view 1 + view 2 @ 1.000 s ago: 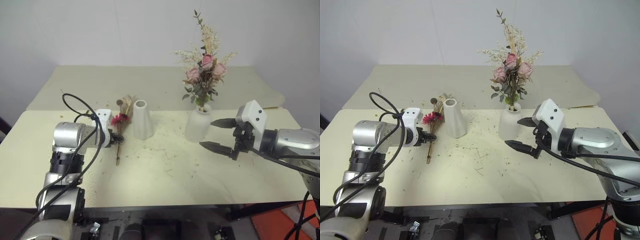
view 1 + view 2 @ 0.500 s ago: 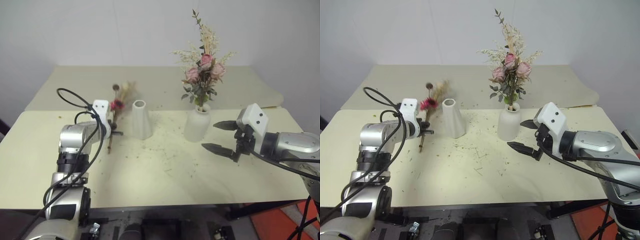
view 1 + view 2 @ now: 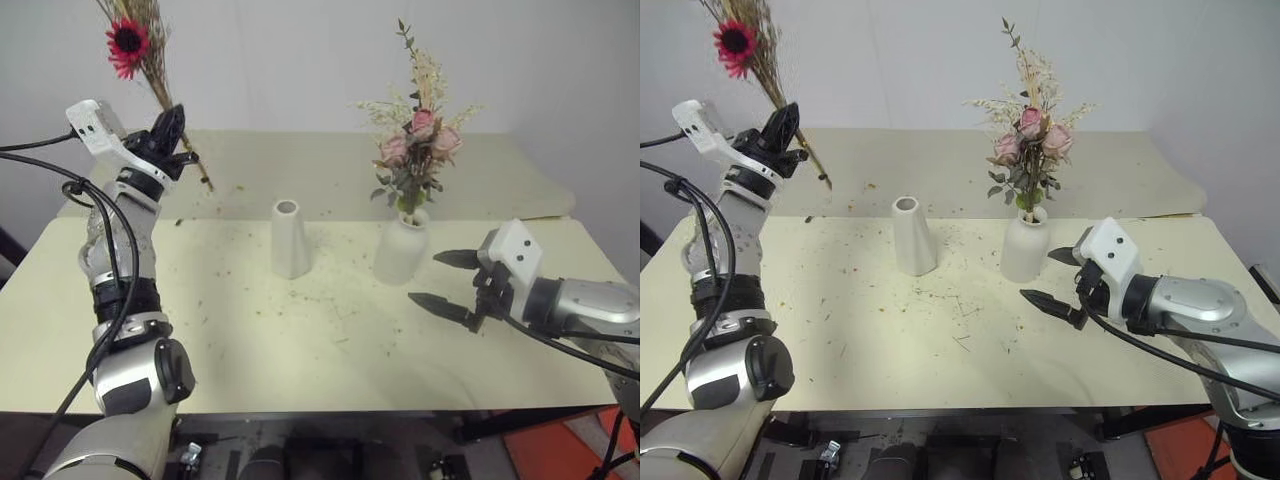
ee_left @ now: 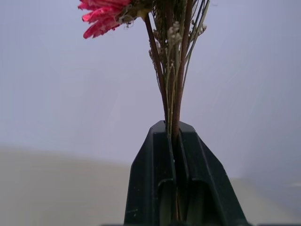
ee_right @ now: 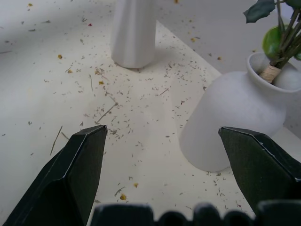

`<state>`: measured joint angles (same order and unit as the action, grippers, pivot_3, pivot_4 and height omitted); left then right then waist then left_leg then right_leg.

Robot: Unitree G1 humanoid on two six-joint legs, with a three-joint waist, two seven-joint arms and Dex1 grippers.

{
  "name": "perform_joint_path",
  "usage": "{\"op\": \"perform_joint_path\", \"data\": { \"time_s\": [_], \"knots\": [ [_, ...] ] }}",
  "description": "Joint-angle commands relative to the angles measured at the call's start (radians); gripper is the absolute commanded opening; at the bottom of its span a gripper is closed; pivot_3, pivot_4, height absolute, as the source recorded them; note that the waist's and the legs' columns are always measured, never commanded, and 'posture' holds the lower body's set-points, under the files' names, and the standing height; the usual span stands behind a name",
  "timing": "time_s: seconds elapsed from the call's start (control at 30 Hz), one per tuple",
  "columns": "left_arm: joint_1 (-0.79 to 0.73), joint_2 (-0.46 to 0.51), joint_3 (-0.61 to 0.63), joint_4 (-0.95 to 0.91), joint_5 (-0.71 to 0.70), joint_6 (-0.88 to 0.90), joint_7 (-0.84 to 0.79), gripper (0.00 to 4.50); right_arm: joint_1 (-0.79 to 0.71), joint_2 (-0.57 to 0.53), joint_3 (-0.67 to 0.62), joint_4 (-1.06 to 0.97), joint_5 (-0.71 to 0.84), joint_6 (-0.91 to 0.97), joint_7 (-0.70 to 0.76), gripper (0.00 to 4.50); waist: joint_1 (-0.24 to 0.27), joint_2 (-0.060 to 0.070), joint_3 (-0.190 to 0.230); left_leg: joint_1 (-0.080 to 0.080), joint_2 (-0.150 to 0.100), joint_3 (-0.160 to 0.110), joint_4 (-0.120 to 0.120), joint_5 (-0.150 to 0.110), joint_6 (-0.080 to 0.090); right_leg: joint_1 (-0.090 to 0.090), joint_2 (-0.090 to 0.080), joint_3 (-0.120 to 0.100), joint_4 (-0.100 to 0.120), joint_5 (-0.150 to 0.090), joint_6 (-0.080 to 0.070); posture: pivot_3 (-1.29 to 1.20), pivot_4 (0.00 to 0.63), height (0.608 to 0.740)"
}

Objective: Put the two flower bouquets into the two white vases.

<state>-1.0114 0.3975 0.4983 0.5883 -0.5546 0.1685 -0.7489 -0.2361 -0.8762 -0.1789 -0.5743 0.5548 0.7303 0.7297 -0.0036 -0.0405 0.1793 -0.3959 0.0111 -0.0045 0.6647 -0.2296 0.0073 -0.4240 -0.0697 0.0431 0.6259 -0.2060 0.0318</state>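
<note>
My left gripper [image 3: 172, 138] is raised high at the far left, shut on the stems of the red-daisy bouquet [image 3: 130, 45], which stands up and leans left above the table. Its stems [image 4: 171, 94] run between the closed fingers [image 4: 150, 179]. The tall slim white vase [image 3: 288, 240] stands empty at the table's middle. The rounded white vase [image 3: 401, 251] to its right holds the pink-rose bouquet [image 3: 415, 135]. My right gripper [image 3: 445, 280] hangs open just right of the rounded vase [image 5: 235, 122], with nothing between its fingers.
Dried plant crumbs litter the cream tabletop [image 3: 330, 340] around both vases. A second cream table [image 3: 330, 160] stands behind, against the white wall. An orange patch of floor [image 3: 560, 450] shows at the bottom right.
My left gripper has lifted the red-daisy bouquet off the table and swung it upright, high at the left. The right gripper has stayed beside the rounded vase.
</note>
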Motion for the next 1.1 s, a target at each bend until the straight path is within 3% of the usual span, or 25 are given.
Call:
{"op": "perform_joint_path", "data": {
  "time_s": [0.03,0.23,0.43,0.8,1.1],
  "knots": [
    [-0.103,-0.003,0.009,0.141,-0.06,-0.111,-0.21,0.02,0.033,0.018,-0.051,-0.064,-0.008,-0.033,-0.035,4.5,0.001,0.0,0.0,0.0,0.0,0.0,0.0,0.0,0.0,0.0,0.0,0.0,0.0,0.0,0.0,0.0,0.15,0.74],
    [-0.231,-0.003,0.1,0.423,-0.163,-0.1,-0.399,0.02,0.098,0.046,-0.068,-0.117,-0.027,-0.038,-0.086,4.5,-0.011,0.0,0.0,-0.001,0.0,0.0,0.001,0.0,0.0,0.0,0.0,0.0,0.0,0.0,0.001,0.0,0.15,0.74],
    [-0.275,-0.025,0.099,0.573,-0.154,-0.069,-0.5,0.02,0.145,0.068,-0.081,-0.157,-0.047,-0.042,-0.126,4.5,-0.013,0.0,0.0,-0.001,0.0,-0.001,0.001,0.0,0.0,0.0,0.001,0.0,0.0,0.0,0.001,0.0,0.15,0.74],
    [-0.251,-0.055,0.046,0.616,-0.07,-0.123,-0.582,0.02,0.188,0.088,-0.098,-0.197,-0.073,-0.051,-0.152,4.5,-0.014,0.0,0.0,-0.002,0.0,-0.002,0.002,0.0,0.001,0.0,0.001,-0.001,0.001,0.0,0.002,0.0,0.15,0.74],
    [-0.235,-0.081,0.041,0.623,-0.022,-0.209,-0.541,0.02,0.166,0.091,-0.093,-0.178,-0.086,-0.077,-0.149,4.5,-0.011,0.0,0.0,-0.002,0.0,-0.002,0.002,0.0,0.001,0.0,0.001,-0.001,0.001,0.0,0.002,0.0,0.15,0.74]
  ]
}}
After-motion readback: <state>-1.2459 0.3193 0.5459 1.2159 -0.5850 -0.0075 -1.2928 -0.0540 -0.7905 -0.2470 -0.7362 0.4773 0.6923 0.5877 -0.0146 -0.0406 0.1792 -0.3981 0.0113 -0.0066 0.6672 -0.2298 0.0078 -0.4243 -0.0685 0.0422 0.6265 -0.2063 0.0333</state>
